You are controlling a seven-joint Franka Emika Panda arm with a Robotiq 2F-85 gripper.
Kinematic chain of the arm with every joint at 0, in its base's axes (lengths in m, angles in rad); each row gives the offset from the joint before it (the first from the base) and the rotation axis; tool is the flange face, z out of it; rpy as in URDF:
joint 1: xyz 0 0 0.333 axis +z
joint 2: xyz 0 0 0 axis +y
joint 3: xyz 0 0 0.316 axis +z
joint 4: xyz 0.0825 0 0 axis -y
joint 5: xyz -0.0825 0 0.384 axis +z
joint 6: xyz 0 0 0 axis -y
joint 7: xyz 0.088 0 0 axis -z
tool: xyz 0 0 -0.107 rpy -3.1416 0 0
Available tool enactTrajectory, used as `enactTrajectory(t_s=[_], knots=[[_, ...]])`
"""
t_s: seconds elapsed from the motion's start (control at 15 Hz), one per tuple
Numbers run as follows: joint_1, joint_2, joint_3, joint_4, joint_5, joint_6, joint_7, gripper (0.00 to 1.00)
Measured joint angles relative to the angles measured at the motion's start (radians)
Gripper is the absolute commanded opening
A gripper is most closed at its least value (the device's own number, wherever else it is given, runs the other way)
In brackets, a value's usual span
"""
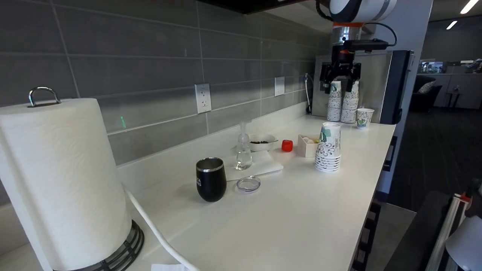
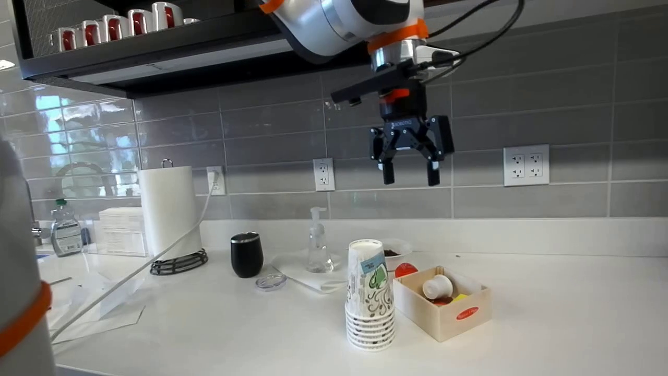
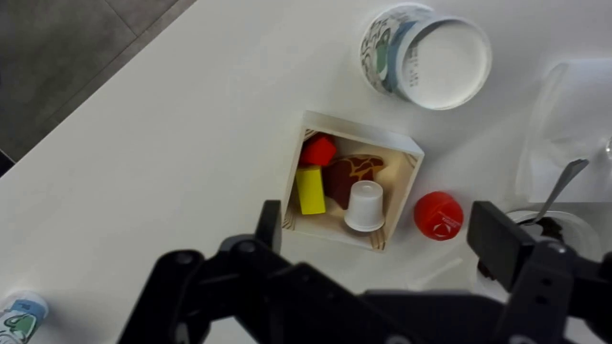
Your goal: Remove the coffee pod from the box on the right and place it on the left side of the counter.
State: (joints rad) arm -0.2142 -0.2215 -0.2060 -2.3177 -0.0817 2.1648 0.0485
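The coffee pod is a small white cup (image 2: 437, 287) lying tilted in the box (image 2: 459, 316). The box is low, pale and wooden, with a red-orange oval mark. In the wrist view the pod (image 3: 365, 205) lies near one corner of the box (image 3: 361, 130), beside a yellow block, a red block and a brown flat piece. In an exterior view the paper cups partly hide the box (image 1: 305, 149). My gripper (image 2: 411, 175) is open and empty, high above the off-white counter (image 2: 209, 324). Its spread fingers (image 3: 382, 229) show nothing between them at fingertip height.
A stack of patterned paper cups (image 2: 369, 292) stands beside the box. A red round item (image 3: 438, 216) and a white bowl (image 1: 262, 145) with a spoon are close by. A pump bottle (image 2: 317, 245), black tumbler (image 2: 247, 255), clear lid (image 2: 271, 282) and paper towel roll (image 2: 169, 211) stand farther along. A shelf (image 2: 156, 57) hangs above.
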Motion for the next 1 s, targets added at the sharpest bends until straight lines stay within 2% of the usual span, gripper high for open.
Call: enactTrajectory(t_s=[0.2, 0.4, 0.73, 1.0], knots=[[-0.001, 0.083, -0.038, -0.021, 0.034, 0.133, -0.06, 1.0], [-0.001, 0.173, -0.046, -0.044, 0.112, 0.266, -0.115, 1.0], [0.001, 0.326, -0.021, -0.039, 0.263, 0.429, -0.204, 1.0], [-0.006, 0.435, 0.02, 0.003, 0.328, 0.489, -0.228, 1.0]])
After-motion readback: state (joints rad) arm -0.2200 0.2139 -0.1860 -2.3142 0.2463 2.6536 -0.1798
